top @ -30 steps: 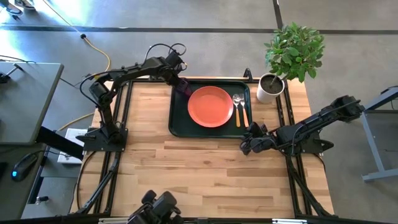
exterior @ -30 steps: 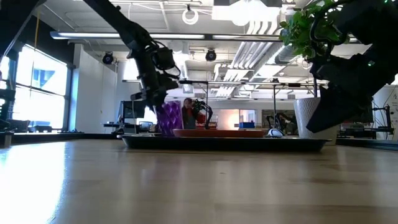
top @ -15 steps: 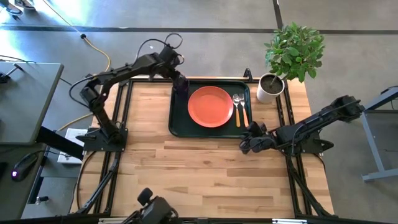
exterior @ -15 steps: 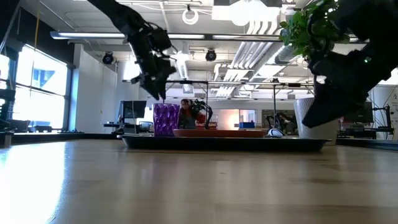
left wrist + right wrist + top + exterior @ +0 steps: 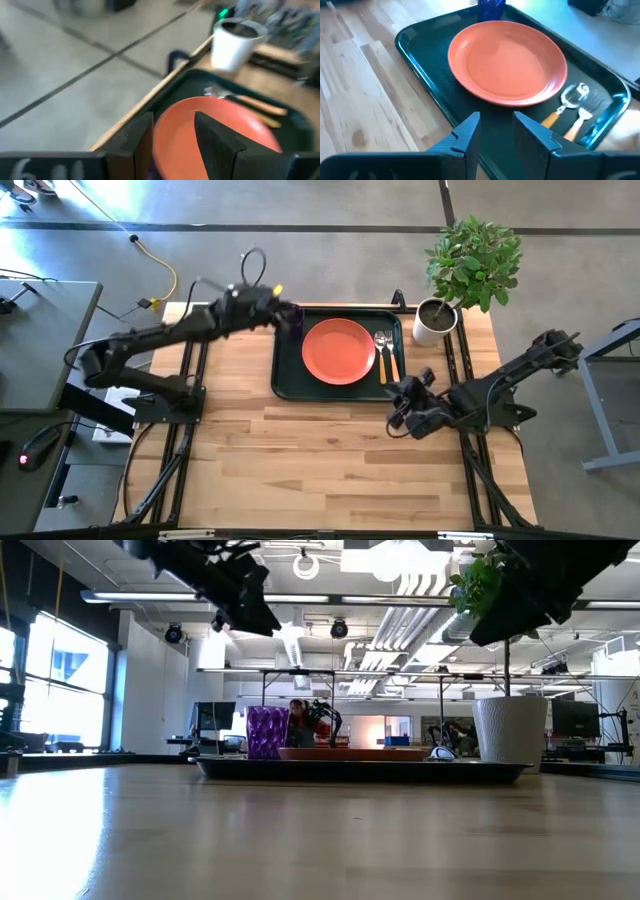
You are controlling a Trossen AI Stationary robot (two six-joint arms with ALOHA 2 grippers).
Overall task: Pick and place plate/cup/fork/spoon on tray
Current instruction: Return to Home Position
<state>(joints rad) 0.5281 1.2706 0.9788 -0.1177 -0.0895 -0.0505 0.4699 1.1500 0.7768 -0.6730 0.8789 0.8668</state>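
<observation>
The dark green tray (image 5: 283,380) lies at the table's far middle. On it rest the orange-red plate (image 5: 338,351), the spoon (image 5: 381,350) and the fork (image 5: 393,352) side by side to the plate's right. The purple cup (image 5: 267,732) stands upright on its base in the tray's far left corner (image 5: 291,317). My left gripper (image 5: 272,311) hangs open, up and to the left of the cup (image 5: 260,620), and touches nothing. My right gripper (image 5: 400,402) is open above the table by the tray's near right corner, with nothing between its fingers (image 5: 497,132).
A white pot (image 5: 433,322) with a green plant stands at the table's far right, just beyond the tray. Bare wooden table (image 5: 330,460) stretches from the tray to the near edge. The room behind holds desks and screens.
My left gripper has let go of the cup, which was tilted in its hold and now stands upright on the tray. The gripper has then risen. My right arm has lifted upward.
</observation>
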